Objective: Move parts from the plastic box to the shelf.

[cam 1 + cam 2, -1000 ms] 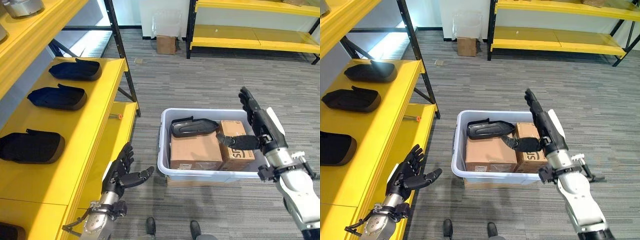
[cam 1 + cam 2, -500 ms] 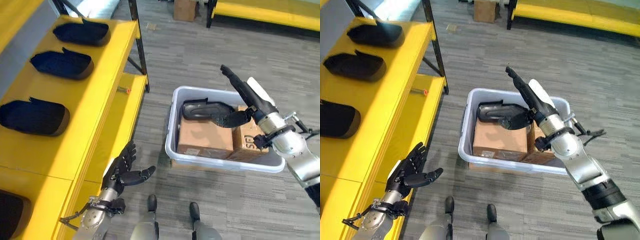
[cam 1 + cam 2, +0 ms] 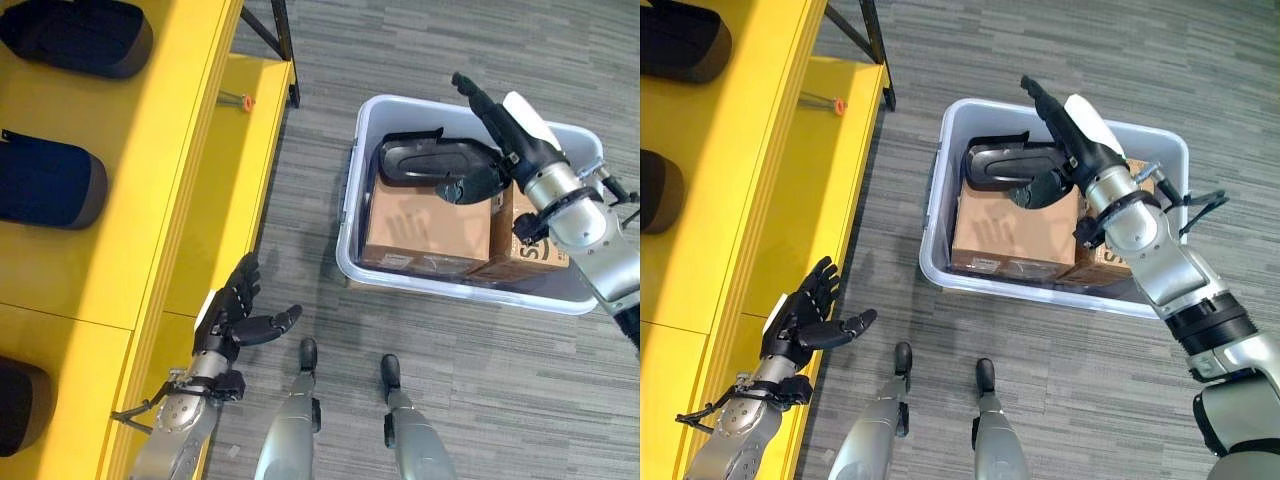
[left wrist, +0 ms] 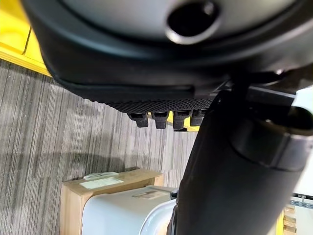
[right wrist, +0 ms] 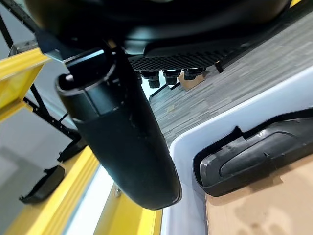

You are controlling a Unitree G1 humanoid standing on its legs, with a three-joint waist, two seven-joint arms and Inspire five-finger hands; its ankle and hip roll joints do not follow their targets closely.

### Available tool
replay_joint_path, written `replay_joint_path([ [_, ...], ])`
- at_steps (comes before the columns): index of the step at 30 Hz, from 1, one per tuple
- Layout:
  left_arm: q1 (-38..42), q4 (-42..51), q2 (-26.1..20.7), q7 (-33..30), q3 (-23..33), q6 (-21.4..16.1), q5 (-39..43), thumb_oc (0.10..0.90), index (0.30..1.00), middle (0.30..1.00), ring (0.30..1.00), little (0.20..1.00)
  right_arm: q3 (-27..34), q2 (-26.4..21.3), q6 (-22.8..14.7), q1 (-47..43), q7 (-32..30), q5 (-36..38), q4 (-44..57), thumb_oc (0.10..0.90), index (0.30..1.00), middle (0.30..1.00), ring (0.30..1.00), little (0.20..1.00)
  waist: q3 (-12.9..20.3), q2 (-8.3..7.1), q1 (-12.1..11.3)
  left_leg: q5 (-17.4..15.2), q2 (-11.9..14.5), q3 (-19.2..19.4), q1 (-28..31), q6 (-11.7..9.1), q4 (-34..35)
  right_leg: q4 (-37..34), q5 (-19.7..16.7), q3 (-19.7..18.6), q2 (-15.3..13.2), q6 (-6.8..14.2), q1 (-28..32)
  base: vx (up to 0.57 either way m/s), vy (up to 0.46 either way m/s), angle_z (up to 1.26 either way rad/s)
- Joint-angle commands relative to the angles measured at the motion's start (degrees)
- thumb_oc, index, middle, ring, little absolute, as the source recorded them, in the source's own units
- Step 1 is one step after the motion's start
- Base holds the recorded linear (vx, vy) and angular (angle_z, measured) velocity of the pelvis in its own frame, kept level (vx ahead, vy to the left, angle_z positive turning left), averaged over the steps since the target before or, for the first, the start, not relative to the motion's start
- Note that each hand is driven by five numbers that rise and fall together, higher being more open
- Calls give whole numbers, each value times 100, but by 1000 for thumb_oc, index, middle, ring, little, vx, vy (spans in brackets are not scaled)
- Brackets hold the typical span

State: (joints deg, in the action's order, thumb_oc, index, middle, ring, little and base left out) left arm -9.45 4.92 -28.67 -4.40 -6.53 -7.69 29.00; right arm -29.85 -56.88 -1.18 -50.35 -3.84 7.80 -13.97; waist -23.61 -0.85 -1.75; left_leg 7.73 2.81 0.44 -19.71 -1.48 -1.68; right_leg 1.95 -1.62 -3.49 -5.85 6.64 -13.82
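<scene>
Right hand (image 3: pixel 1077 140) fingers straight, spread, thumb angled down just over black part (image 3: pixel 432 160); nothing gripped. Part lies at far left of plastic box (image 3: pixel 356 190), on top of cardboard boxes (image 3: pixel 428 222). Left hand (image 3: pixel 232 315) relaxed, fingers extended, empty, hovering near edge of yellow shelf (image 3: pixel 140 180). Other black parts (image 3: pixel 45 185) sit on shelf at left. Small orange-tipped item (image 3: pixel 238 100) on lower shelf board.

A grey striped floor (image 3: pixel 330 150) carries the pale plastic box (image 3: pixel 352 215) at about 2 o'clock. At 9 o'clock stands the yellow shelf (image 3: pixel 150 180), with dark parts (image 3: pixel 45 185) lying in a row on its upper board and a small orange-tipped item (image 3: pixel 238 99) on the lower board.
</scene>
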Motion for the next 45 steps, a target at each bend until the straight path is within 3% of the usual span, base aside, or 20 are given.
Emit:
replay_joint_path([
  [1, -250, 589, -357, -67, 258, -657, 52, 900, 1000, 1000, 1000, 1000, -116, -265, -326, -870, -435, -235, 6, 900, 1000, 1000, 1000, 1000, 488, -180, -23, -662, 556, -39, -301, -306, -858, 540, 441, 101, -418, 63, -455, -22, -5, 3],
  [9, -122, 456, -311, -183, 209, -721, 83, 900, 1000, 1000, 1000, 1000, -663, -240, -363, -1626, -521, -322, -563, 900, 1000, 1000, 1000, 1000, 300, -158, -81, -539, 566, -64, -518, -342, -826, 653, 453, 139, -350, 37, -720, -24, -7, 2],
  [45, 285, 240, -116, -542, 244, -879, -74, 900, 1000, 1000, 1000, 1000, -1786, -698, -286, -2508, -363, -1177, -1257, 900, 1000, 1000, 1000, 1000, -269, -181, -67, -353, 538, -65, -1002, -399, -681, 720, 370, 192, -282, 39, -1262, 2, -1, 0],
])
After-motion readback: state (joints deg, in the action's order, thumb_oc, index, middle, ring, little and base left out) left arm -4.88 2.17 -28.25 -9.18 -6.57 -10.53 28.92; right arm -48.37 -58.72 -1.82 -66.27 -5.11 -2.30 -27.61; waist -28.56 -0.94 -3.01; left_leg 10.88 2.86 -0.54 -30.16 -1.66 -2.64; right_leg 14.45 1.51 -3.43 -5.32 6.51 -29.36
